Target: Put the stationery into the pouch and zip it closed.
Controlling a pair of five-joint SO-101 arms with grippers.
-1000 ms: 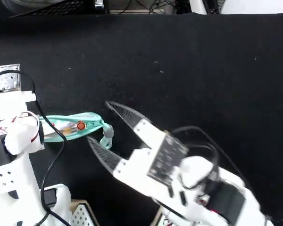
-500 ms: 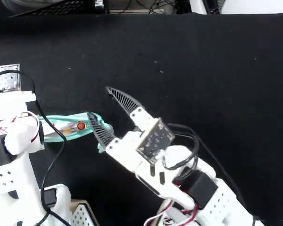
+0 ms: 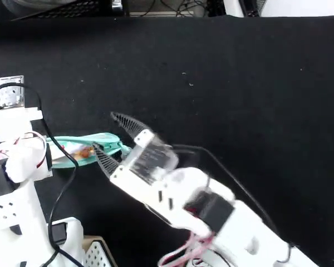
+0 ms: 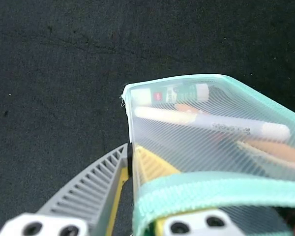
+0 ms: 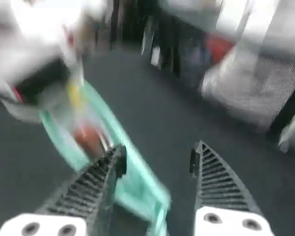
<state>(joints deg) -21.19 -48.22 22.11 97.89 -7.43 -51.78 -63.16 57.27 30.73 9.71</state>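
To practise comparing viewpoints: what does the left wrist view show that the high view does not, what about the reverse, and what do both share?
Left wrist view: a white pen and a green-labelled tube inside the pouch. High view: the right gripper, open, at the pouch's end. Both: the pouch and the black table.

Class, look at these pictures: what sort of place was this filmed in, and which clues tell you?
Probably a robotics lab bench: a table draped in black cloth, a white left arm and right arm at its near edge, and loose cables behind its far edge.
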